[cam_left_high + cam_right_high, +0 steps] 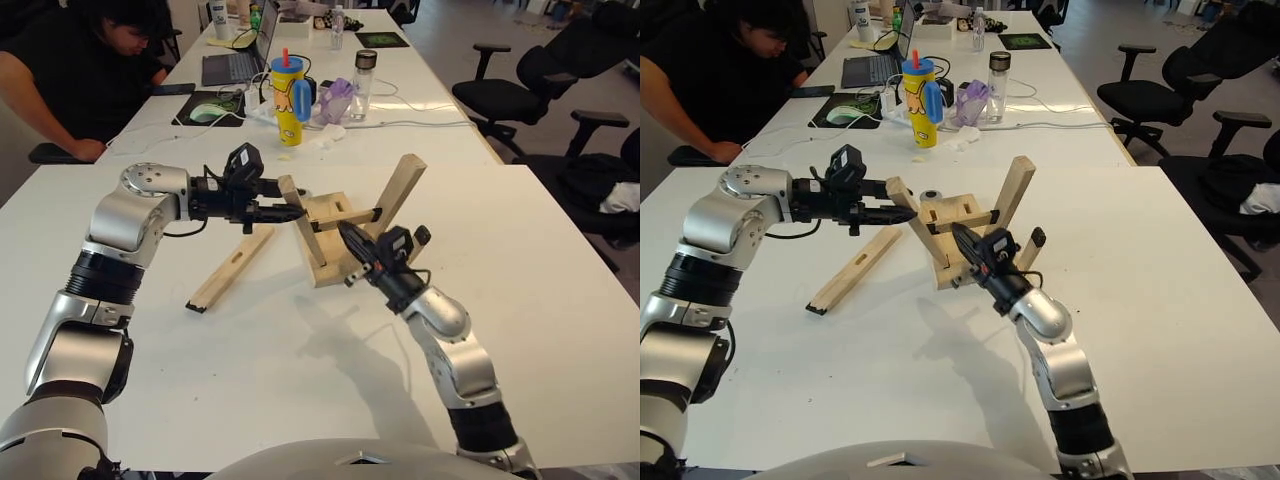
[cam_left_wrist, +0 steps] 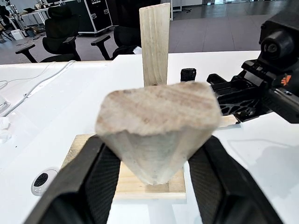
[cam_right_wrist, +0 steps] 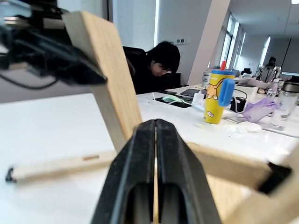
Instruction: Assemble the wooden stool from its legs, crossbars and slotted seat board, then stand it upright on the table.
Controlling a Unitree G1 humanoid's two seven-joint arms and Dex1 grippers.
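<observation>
Left gripper [image 1: 288, 213]: grasping the end of one pale wooden leg [image 2: 156, 128], with a black finger pad [image 2: 93, 182] on each side of it.
Right gripper [image 1: 345, 233]: clenched, both fingers pressed flat together with nothing between them. The tip is at the thin wooden crossbar [image 1: 357, 214]; I cannot tell if it touches.
Task's thing: the part-built wooden stool rests mid-surface, its seat board [image 1: 327, 268] flat on the table. A second broad wooden leg [image 1: 402, 188] slants up and away.
Loose part: a long slotted wooden leg [image 1: 230, 268] lies flat on my left side, apart from the stool.
Hidden: my right gripper covers part of the board. The gripped leg's joint is in view below my left fingers. A small black piece [image 1: 422, 235] beside the stool is hard to make out.
Surface: white table [image 1: 250, 370].
Room: a second table behind carries a yellow cup [image 1: 288, 100], a clear bottle [image 1: 364, 85] and a laptop [image 1: 238, 60]. Black office chairs [image 1: 520, 85] stand on the right.
</observation>
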